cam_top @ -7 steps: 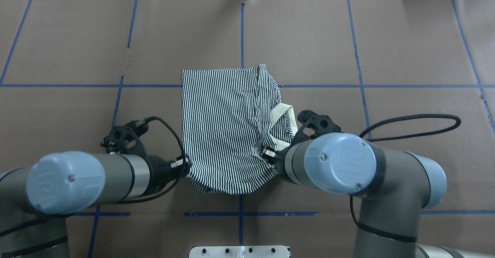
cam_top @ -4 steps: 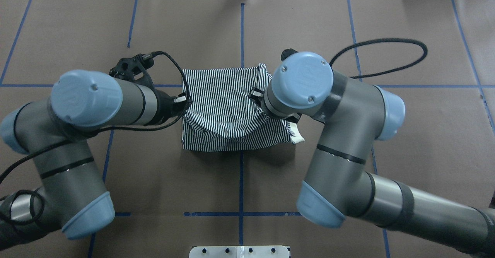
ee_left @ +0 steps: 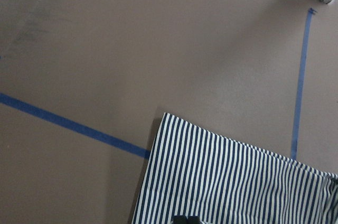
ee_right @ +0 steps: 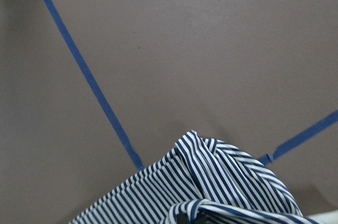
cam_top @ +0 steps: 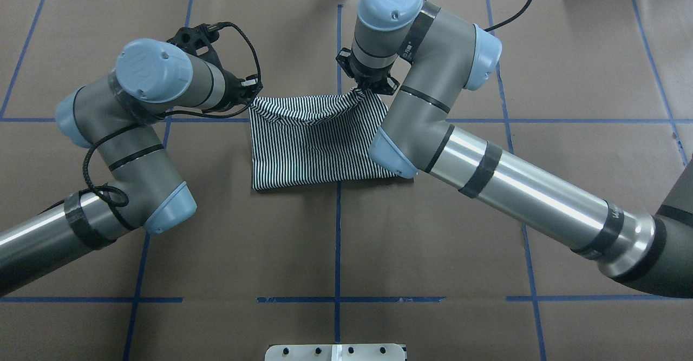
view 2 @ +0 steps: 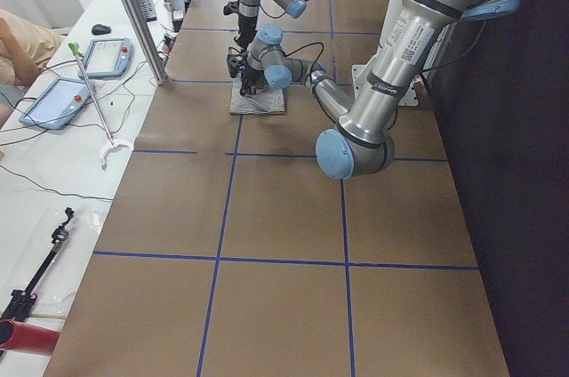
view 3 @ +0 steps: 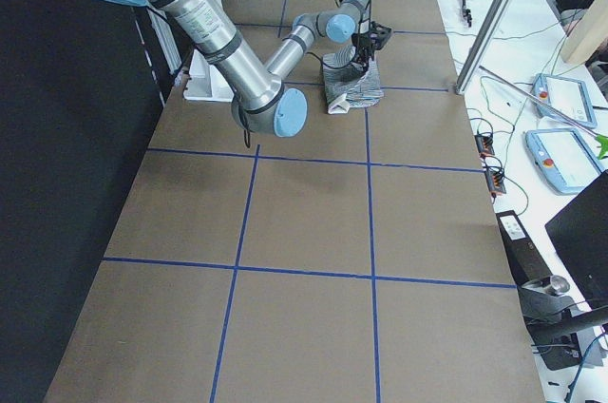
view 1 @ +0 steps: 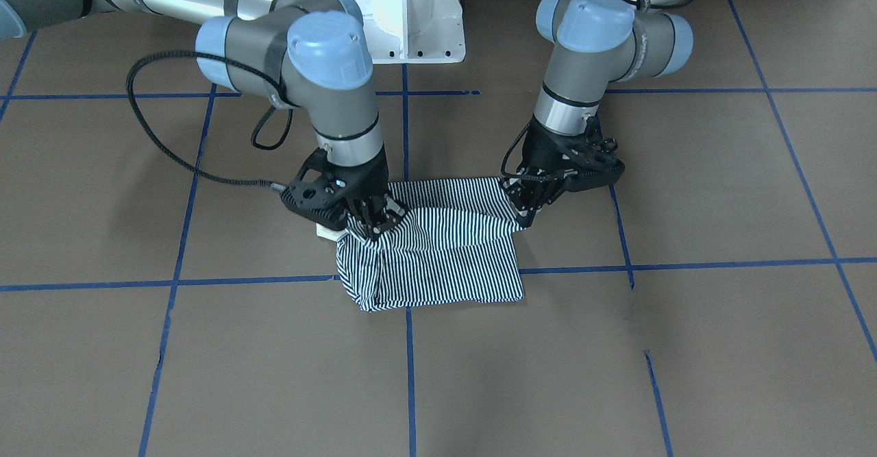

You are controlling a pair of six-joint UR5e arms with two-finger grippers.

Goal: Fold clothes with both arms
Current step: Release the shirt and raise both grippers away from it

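Both arms have swung from the near edge of the polo shirt [cam_top: 314, 150] to its far edge, the left gripper [cam_top: 253, 93] and the right gripper [cam_top: 368, 87] carrying the pinched near corners up and over. The polo shirt, a long panel a second ago, now lies doubled and about half as deep. The cream collar [view 1: 327, 233], earlier spread beside the right gripper, now shows only as a scrap under it.

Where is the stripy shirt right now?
In the overhead view the shirt lies mid-table between the left gripper and right gripper, which pinch its far corners.
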